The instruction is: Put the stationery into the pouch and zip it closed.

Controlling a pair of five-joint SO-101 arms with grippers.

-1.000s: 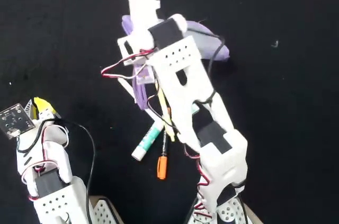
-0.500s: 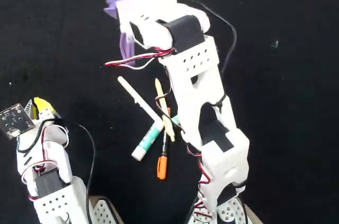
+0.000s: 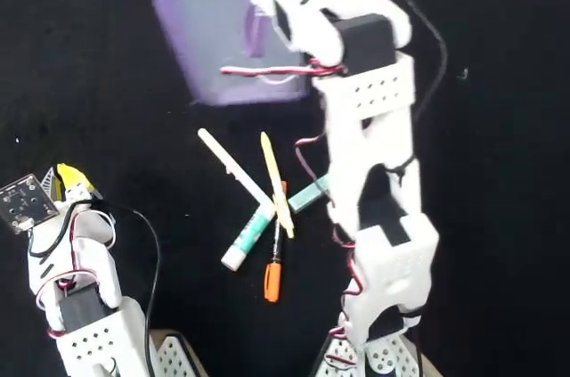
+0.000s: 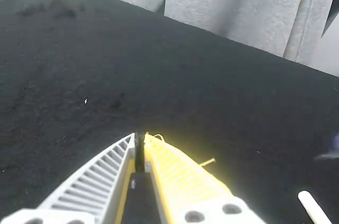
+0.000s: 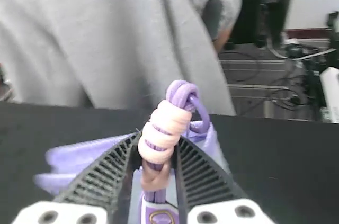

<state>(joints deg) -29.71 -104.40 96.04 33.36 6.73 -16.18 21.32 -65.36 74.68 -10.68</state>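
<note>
One purple pouch [image 3: 223, 34] hangs above the black worktop [image 3: 499, 172] in the upper left-centre of the high view, its broad flat side towards the camera. The right arm rises from the bottom centre of that frame to the top. The right gripper [image 5: 158, 138] is clamped narrowly on the pouch's cord [image 5: 177, 102], a single purple and peach braided loop that pokes out past the two black fingers [image 5: 106, 173]. In the right wrist view, lavender fabric of the pouch shows just behind the fingers.

Five pieces of stationery lie in a loose, crossing pile on the worktop at the centre of the high view, below the pouch and apart from it:
- One long thin white stick [image 3: 230, 168].
- One cream stick [image 3: 275, 183].
- One white marker [image 3: 248, 236] with a teal band.
- One dark pen [image 3: 273, 274] with an orange end.
- One teal piece [image 3: 307, 195], partly hidden by the right arm.

The two sticks and the pen cross near the marker's upper end.

The left arm sits in the lower left corner of the high view. The left gripper [image 4: 139, 140] has one white and one yellow finger, with the tips pressed together and nothing between them, over bare worktop. One rounded white stick end shows at the lower right corner of the left wrist view.
</note>
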